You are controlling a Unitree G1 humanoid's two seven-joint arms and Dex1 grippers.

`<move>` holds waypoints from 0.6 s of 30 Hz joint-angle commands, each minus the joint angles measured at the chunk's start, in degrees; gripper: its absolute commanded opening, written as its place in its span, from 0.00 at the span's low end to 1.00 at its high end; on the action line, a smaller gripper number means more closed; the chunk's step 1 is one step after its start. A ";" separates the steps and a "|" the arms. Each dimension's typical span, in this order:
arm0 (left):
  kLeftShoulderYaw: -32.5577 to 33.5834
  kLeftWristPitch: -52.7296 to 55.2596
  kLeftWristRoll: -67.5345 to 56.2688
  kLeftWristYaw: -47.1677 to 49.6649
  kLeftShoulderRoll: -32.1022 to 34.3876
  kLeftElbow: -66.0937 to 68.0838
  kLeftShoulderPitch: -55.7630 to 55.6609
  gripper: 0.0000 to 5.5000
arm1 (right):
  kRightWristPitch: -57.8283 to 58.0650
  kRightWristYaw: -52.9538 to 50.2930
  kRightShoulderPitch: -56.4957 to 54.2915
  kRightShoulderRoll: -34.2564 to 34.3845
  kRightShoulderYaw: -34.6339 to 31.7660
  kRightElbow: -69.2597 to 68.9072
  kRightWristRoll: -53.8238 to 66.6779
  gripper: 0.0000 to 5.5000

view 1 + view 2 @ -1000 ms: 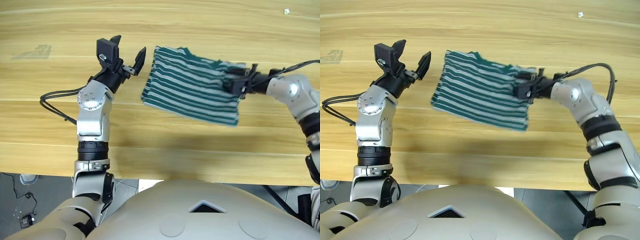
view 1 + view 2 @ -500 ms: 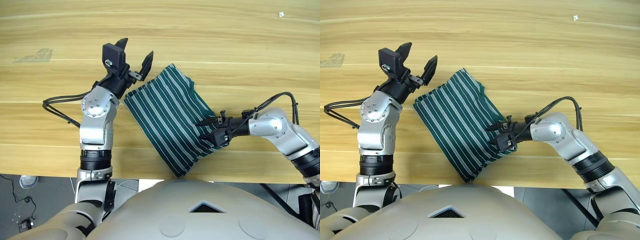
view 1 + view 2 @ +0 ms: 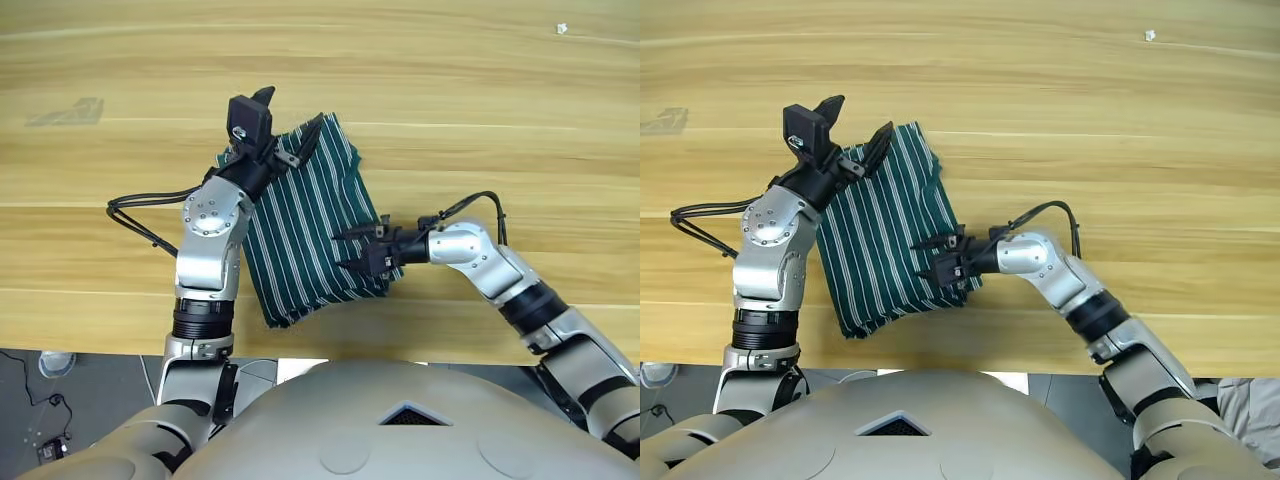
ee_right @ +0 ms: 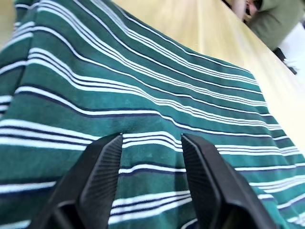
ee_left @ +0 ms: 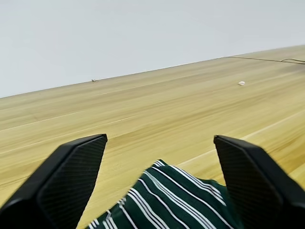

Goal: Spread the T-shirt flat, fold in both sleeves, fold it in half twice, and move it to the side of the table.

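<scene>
Jaws apart on left gripper [image 3: 291, 108], right gripper [image 3: 338, 251]; one folded T-shirt [image 3: 305, 225].

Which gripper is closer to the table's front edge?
Right. The right gripper is at the T-shirt's right edge; the left gripper is at its far end.

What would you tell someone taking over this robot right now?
Left gripper: open, over the T-shirt's far edge.
Right gripper: open, at the shirt's right edge.
T-shirt: folded into a small rectangle, lying on the table near its front edge, between the two arms.
Done: the folding, it seems.
Left: perhaps sliding it to the side, then drawing both arms back.
</scene>
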 commanded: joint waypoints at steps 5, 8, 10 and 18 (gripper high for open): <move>-0.29 0.13 0.45 0.10 -0.15 -0.30 0.11 0.76 | 0.67 -5.73 -2.16 2.22 -3.16 11.02 -3.43 0.41; -0.06 0.34 0.39 -0.17 0.34 -0.80 0.21 0.76 | 0.60 -3.75 -0.85 1.79 -3.48 9.66 -1.66 0.41; 0.56 0.49 0.15 -0.47 1.04 -1.54 0.48 0.76 | 5.29 3.57 3.34 1.07 -4.50 1.03 8.85 0.41; 2.10 0.22 -0.54 -1.09 1.68 -2.63 1.68 0.76 | 17.47 6.23 6.45 0.59 -13.97 -16.37 22.62 0.41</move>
